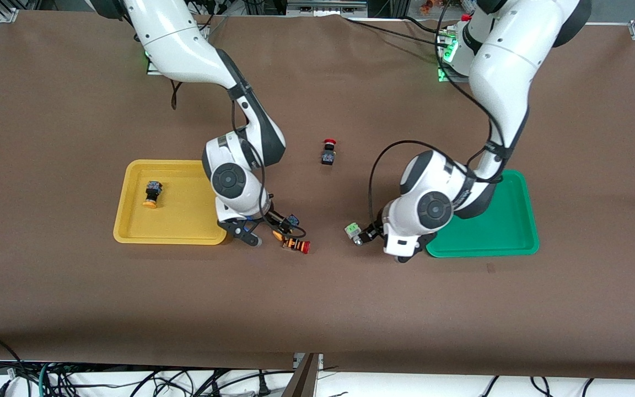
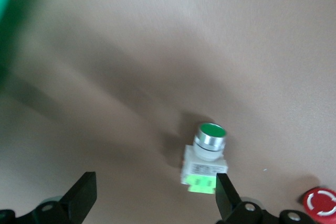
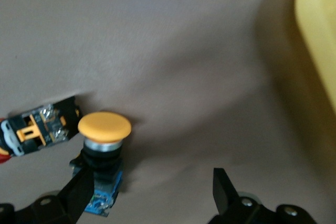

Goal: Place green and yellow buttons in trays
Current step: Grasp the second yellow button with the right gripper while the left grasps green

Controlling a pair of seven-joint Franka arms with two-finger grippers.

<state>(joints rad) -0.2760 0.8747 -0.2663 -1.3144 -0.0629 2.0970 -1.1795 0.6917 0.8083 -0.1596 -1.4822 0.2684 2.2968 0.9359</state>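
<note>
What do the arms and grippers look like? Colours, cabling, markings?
Both arms have glossy white shells with dark grey joint bands and round grey wrist caps. A black cable loops along each forearm. The right gripper and left gripper have black fingers. Green lights glow at both bases.

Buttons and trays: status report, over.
Left gripper open at green button beside green tray. Right gripper open at yellow button; one yellow button in yellow tray. Striped red button crowds right gripper.

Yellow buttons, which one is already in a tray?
The yellow button lying in the yellow tray. The other yellow button sits on the table between the open fingers of the right hand.
</note>
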